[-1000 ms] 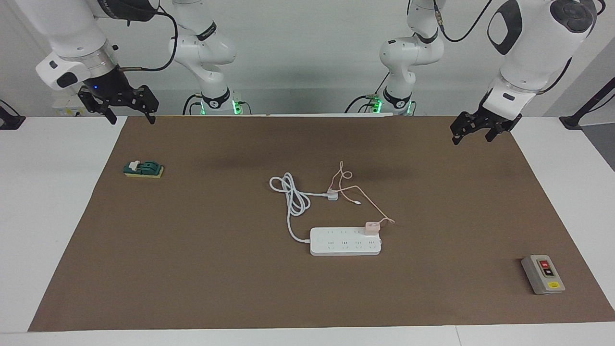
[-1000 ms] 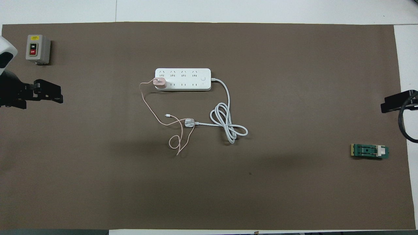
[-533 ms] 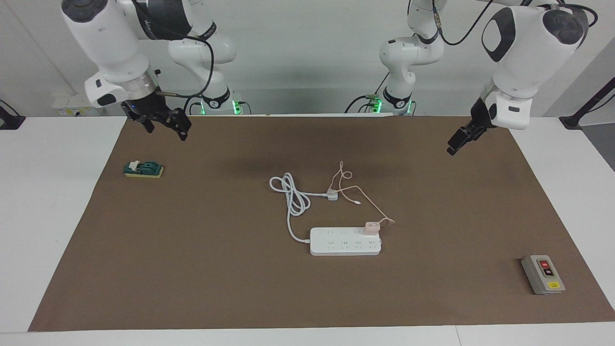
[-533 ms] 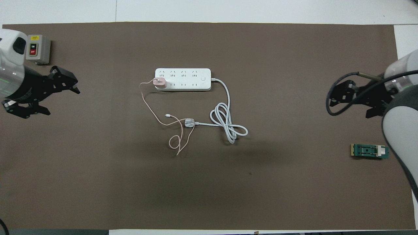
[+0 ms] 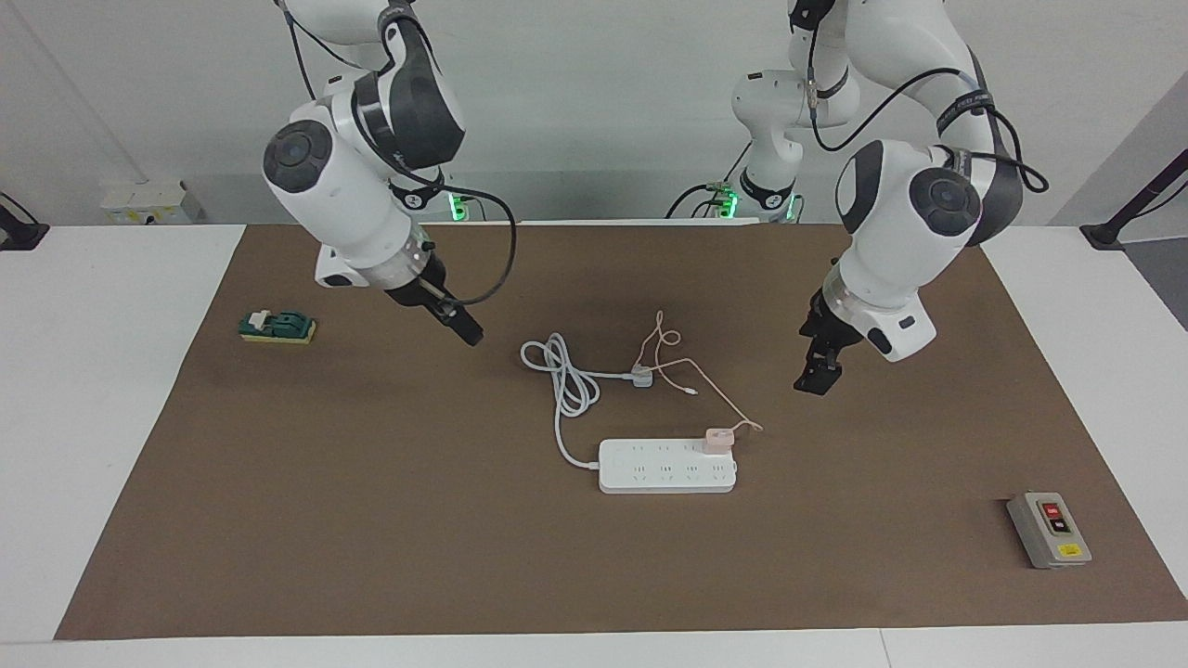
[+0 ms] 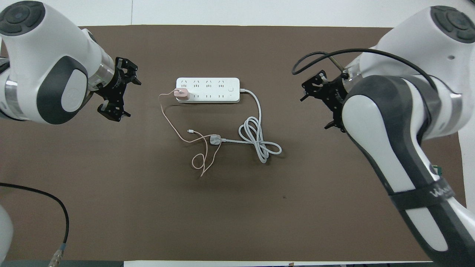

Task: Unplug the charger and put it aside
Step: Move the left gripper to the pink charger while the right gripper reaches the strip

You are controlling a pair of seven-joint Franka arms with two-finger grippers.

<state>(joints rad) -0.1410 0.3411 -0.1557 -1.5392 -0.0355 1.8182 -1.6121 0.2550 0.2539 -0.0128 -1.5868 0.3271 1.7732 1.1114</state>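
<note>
We find the charger (image 5: pixel 719 436) plugged into the power strip (image 5: pixel 667 466) at its end toward the left arm, its pink cable (image 6: pixel 174 129) trailing over the brown mat (image 5: pixel 371 520) toward the robots and crossing the white plug (image 5: pixel 641 376). The left gripper (image 5: pixel 817 376) hangs in the air over bare mat, apart from the charger on the left arm's side, jaws released and empty. The right gripper (image 5: pixel 464 329) hangs over bare mat well apart from the strip, toward the right arm's end; in the overhead view its jaws stand apart and hold nothing.
</note>
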